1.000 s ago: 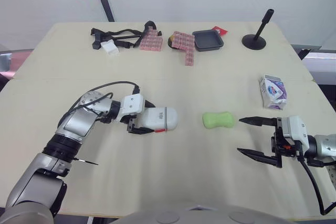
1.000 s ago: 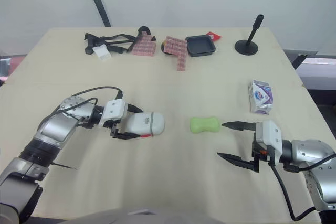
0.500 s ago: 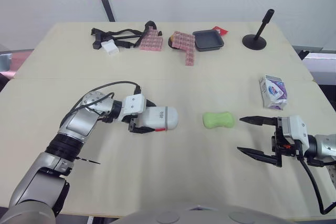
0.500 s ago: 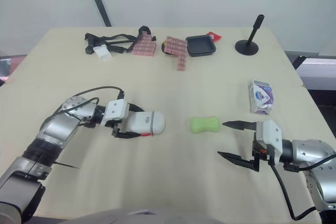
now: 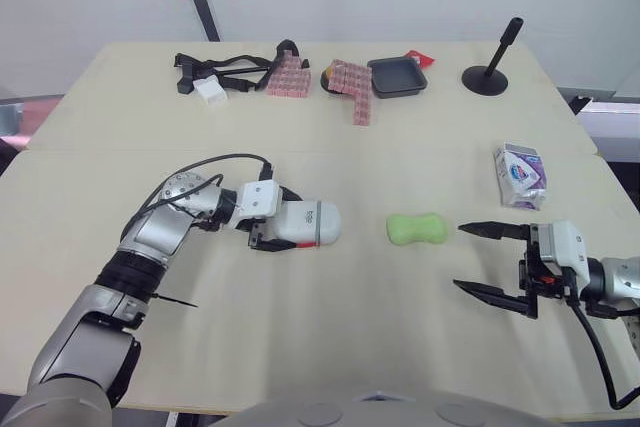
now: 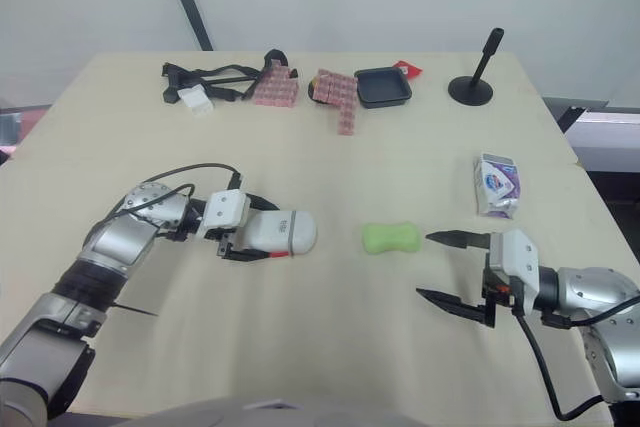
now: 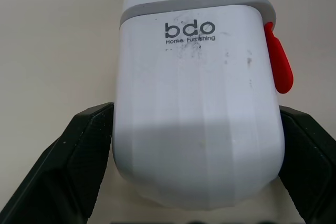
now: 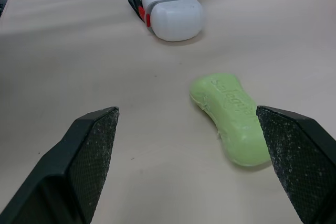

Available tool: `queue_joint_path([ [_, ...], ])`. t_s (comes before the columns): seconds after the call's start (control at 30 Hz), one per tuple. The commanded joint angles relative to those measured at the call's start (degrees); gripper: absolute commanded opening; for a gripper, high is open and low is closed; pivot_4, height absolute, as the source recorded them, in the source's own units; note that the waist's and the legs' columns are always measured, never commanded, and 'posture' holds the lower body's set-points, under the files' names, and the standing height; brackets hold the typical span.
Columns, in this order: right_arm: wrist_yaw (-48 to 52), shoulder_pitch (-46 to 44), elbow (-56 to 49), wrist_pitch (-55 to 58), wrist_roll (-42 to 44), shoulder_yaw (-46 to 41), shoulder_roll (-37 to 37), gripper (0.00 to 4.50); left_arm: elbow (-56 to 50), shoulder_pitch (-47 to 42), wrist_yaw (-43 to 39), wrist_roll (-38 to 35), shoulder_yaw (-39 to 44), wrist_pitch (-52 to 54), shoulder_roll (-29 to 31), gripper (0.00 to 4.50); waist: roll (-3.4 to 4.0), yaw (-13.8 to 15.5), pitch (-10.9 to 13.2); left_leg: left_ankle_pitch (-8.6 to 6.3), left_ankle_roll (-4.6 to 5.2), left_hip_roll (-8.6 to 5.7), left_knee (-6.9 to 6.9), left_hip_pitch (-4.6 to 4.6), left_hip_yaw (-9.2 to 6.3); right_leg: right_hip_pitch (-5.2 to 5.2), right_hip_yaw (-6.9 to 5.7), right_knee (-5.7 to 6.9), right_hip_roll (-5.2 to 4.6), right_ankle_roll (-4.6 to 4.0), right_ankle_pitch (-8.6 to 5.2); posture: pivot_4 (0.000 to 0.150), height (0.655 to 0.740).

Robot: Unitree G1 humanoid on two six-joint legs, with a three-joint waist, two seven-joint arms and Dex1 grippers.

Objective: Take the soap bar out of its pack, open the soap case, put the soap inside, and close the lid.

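Our left gripper [image 5: 283,223] clamps the closed white plastic soap case [image 5: 310,224] mid-frame, our right gripper [image 5: 458,256] gapes empty lower right; prying it open could twist it loose.

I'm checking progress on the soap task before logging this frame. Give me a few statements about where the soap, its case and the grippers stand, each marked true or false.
1. The soap bar lies bare on the table, out of its pack. True.
2. The soap case is open. False: its lid is shut, and the red latch sits at the seam.
3. The right gripper holds the soap bar. False: its fingers are spread wide and the soap lies just ahead of them, untouched.
4. The left gripper has a finger on each side of the soap case. True.
5. The pack lies against the soap case. False: it lies well apart from the case, on the robot's right side of the table.
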Motion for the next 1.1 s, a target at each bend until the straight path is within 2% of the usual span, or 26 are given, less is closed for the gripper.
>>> queue_joint_path([
  [0.03, 0.3, 0.5, -0.3, -1.3, 0.3, -1.4, -0.4, 4.5, 0.6, -0.7, 0.4, 0.5, 0.2, -1.8, 0.0, 3.48, 0.0, 0.0, 0.0, 0.0, 0.0, 0.0, 0.0, 0.0, 0.0, 0.0, 0.0, 0.0, 0.0, 0.0, 0.0, 0.15, 0.74],
  [0.43, 0.8, 0.0, 0.8, -1.6, 0.8, -1.2, -0.7, 4.5, 1.4, -0.3, 1.2, -1.4, 1.9, -4.4, -1.0, 3.48, 0.0, 0.1, 0.0, 0.0, 0.01, -0.01, 0.03, -0.02, 0.0, 0.0, -0.01, 0.0, -0.02, 0.0, 0.0, 0.15, 0.74],
  [0.67, -1.5, -1.0, -3.3, 9.1, 7.0, -2.5, -2.3, 4.5, -0.8, 1.1, 2.3, -6.2, 5.3, -10.6, -3.0, 3.48, -0.02, 0.1, 0.0, -0.01, 0.02, -0.01, 0.03, -0.05, -0.02, -0.01, -0.04, 0.0, -0.02, 0.0, 0.0, 0.15, 0.74],
  [0.77, -5.4, -2.0, -6.6, 18.6, 13.2, -3.9, -3.8, 4.5, -2.7, 1.6, 3.7, -7.6, 6.6, -13.2, -4.1, 3.48, -0.03, 0.1, 0.0, -0.01, 0.02, -0.01, 0.03, -0.07, -0.04, -0.01, -0.06, -0.01, -0.02, 0.0, 0.0, 0.15, 0.74],
  [0.93, -24.2, -9.2, -11.9, 45.6, 37.5, -6.3, -8.6, 4.5, -7.4, 3.2, 8.1, -6.2, 6.0, -18.0, -7.0, 3.48, -0.01, 0.1, 0.0, 0.0, 0.02, -0.01, 0.06, -0.04, -0.05, -0.01, -0.02, 0.0, -0.02, 0.01, 0.0, 0.15, 0.74],
  [1.0, -29.5, -10.8, -12.5, 51.4, 43.2, -6.6, -10.2, 4.5, -8.6, 3.9, 8.7, -5.6, 5.3, -18.6, -7.6, 3.48, -0.02, 0.4, 0.0, 0.0, 0.01, 0.0, 0.02, -0.01, -0.05, 0.0, -0.02, -0.01, -0.01, 0.01, 0.0, 0.15, 0.74],
  [1.1, -42.9, -14.5, -11.9, 58.5, 57.5, -4.3, -12.5, 4.5, -9.3, 5.0, 12.0, -2.3, 4.2, -21.4, -9.1, 3.48, 0.01, 1.0, 0.0, 0.01, -0.01, 0.0, -0.11, -0.01, -0.03, -0.01, -0.01, -0.1, 0.04, 0.02, 0.0, 0.15, 0.74],
])
